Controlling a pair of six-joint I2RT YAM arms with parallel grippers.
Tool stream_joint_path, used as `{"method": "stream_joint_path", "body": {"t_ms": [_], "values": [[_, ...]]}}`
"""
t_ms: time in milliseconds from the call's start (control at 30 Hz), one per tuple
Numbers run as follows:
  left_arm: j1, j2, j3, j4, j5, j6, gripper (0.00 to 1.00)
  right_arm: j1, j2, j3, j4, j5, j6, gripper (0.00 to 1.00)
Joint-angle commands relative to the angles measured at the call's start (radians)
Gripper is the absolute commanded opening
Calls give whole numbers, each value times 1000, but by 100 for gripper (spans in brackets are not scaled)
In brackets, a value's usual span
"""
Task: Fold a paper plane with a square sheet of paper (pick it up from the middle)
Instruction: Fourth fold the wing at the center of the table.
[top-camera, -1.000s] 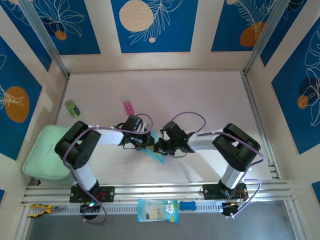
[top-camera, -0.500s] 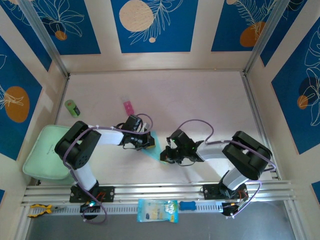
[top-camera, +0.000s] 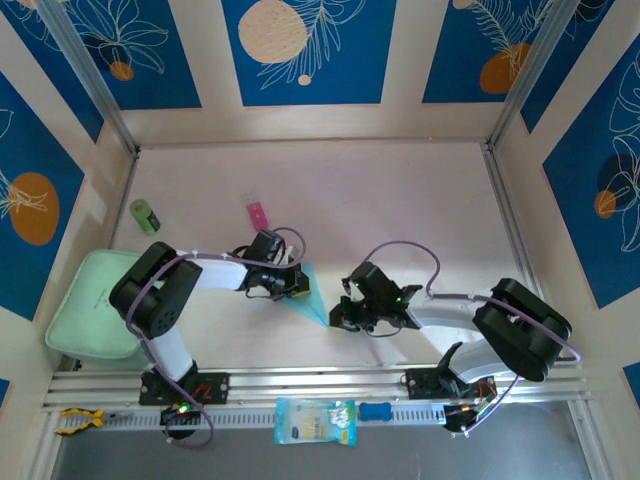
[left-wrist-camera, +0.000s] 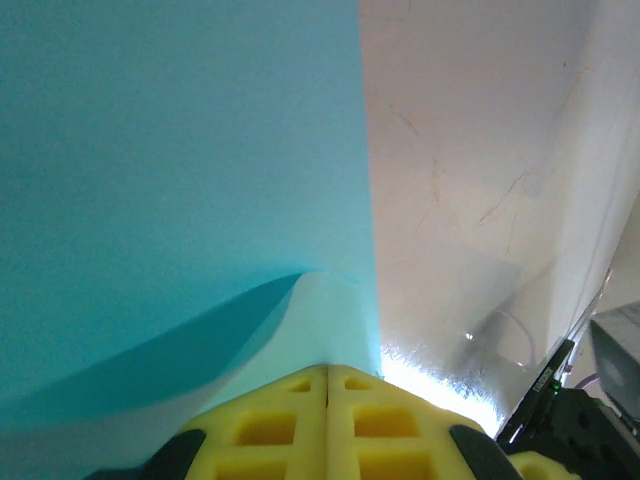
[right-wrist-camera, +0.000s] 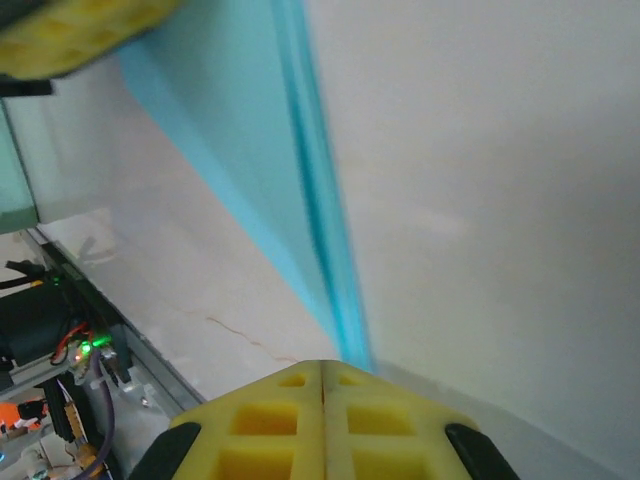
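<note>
From above, the paper plane (top-camera: 312, 295) lies as a narrow, pointed wedge of light cyan-blue on the pale desk (top-camera: 400, 210), its broad end toward the far wall and its tip toward the near rail. The left pincer (top-camera: 296, 288) sits at the left edge of the paper plane near its broad end, and the right pincer (top-camera: 337, 320) is at its pointed tip. A small pink block (top-camera: 256, 213) lies beyond the paper plane and a little to its left, a green item (top-camera: 145, 216) farther left of it, a mint-green tray (top-camera: 85, 310) well to its left at the desk's edge, and a printed packet (top-camera: 314, 420) nearer than the paper plane, on the rail. At the left wrist, the left pincer (left-wrist-camera: 327, 385) is closed, its yellow pads pressed flat together; the paper plane (left-wrist-camera: 170, 180) spreads wide ahead of it and one lifted fold runs right down to the seam between the pads, so it grips the paper there, with bare desk (left-wrist-camera: 470, 150) to the right. At the right wrist, the right pincer (right-wrist-camera: 322, 385) is likewise closed but not gripping the paper plane (right-wrist-camera: 230, 150), whose doubled edge runs to the pads just right of the seam, while one yellow pad (right-wrist-camera: 80, 35) of the left pincer shows at the paper's far end.
</note>
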Motion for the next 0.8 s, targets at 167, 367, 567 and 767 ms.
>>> {"method": "stream_joint_path", "body": {"t_ms": [167, 367, 567, 767], "values": [[10, 26, -11, -63, -50, 21, 4, -33, 137, 156, 34, 19, -5, 7], [10, 23, -13, -51, -39, 20, 5, -42, 234, 200, 92, 3, 13, 7], [10, 18, -13, -31, -24, 23, 5, -39, 287, 174, 85, 9, 40, 6], [11, -60, 7, -23, 5, 74, 14, -22, 296, 86, 54, 58, 88, 2]]}}
